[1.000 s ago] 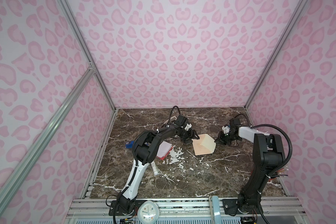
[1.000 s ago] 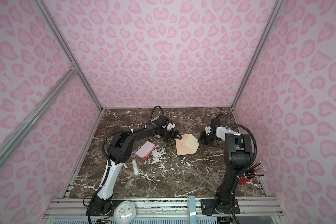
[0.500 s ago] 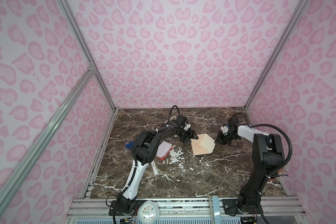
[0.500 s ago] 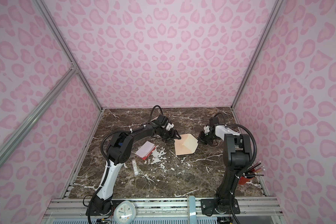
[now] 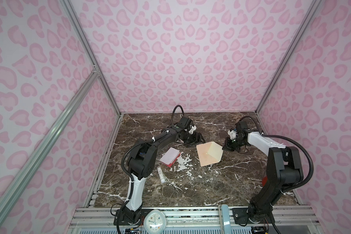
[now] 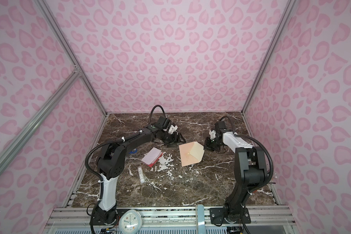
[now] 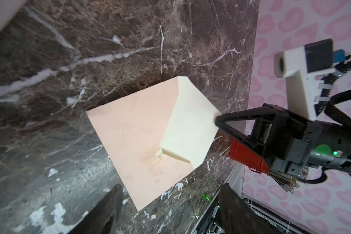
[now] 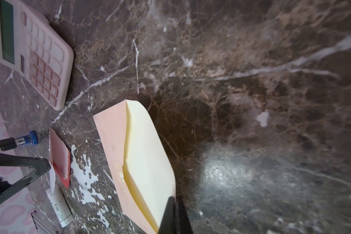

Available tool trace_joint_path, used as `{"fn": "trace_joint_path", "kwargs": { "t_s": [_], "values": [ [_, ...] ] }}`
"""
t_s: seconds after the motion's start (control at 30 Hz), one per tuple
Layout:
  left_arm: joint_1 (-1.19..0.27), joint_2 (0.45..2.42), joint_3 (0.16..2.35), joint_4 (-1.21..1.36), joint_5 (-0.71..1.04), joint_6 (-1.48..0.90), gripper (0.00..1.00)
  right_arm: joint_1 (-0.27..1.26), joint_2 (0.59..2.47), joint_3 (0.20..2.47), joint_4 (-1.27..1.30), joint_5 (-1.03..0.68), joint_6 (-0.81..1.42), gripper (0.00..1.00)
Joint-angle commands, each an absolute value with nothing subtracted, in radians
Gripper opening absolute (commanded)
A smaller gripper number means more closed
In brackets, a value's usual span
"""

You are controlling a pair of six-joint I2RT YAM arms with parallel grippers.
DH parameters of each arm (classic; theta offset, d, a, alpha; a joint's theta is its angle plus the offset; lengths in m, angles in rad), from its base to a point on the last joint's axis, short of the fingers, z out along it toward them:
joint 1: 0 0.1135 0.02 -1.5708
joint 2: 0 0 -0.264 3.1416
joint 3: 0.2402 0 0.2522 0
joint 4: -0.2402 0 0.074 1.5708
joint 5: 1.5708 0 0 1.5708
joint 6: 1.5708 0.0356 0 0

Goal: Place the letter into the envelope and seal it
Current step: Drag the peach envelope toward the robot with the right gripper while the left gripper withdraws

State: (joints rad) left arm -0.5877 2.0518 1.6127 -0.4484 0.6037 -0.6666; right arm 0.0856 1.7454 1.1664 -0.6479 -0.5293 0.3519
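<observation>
The peach envelope lies mid-table with its cream flap lifted off the body. My right gripper is shut on the flap's outer edge, and its tip shows in the left wrist view. My left gripper hovers open just behind the envelope's far corner, holding nothing. The letter, pale with red edging, lies flat to the left of the envelope, apart from both grippers.
A white glue stick lies in front of the letter. A pink calculator and a blue-and-black stamp sit at the left. A red cup of pens stands by the right arm's base. Pink walls close three sides.
The right gripper has closed fully on the flap's edge and shifted slightly left with the envelope. The left gripper's jaws have widened.
</observation>
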Motion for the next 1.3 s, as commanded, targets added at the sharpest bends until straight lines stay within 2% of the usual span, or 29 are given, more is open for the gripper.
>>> {"fn": "trace_joint_path", "kwargs": {
  "t_s": [0.0,0.37,0.83,1.27],
  "values": [
    [-0.578,1.983,1.574,-0.466,0.578,-0.637,0.78,0.12,1.712,1.127,-0.623,-0.551,0.411,0.02],
    [-0.496,1.756,1.441,-0.539,0.506,-0.592,0.78,0.257,1.557,0.963,-0.542,-0.511,0.59,0.05],
    [-0.45,1.63,1.402,-0.603,0.503,-0.551,0.79,0.463,1.386,0.753,-0.396,-0.309,0.884,0.07],
    [-0.416,1.578,1.396,-0.649,0.532,-0.497,0.79,0.627,1.426,0.737,-0.347,-0.208,1.012,0.09]
  ]
}}
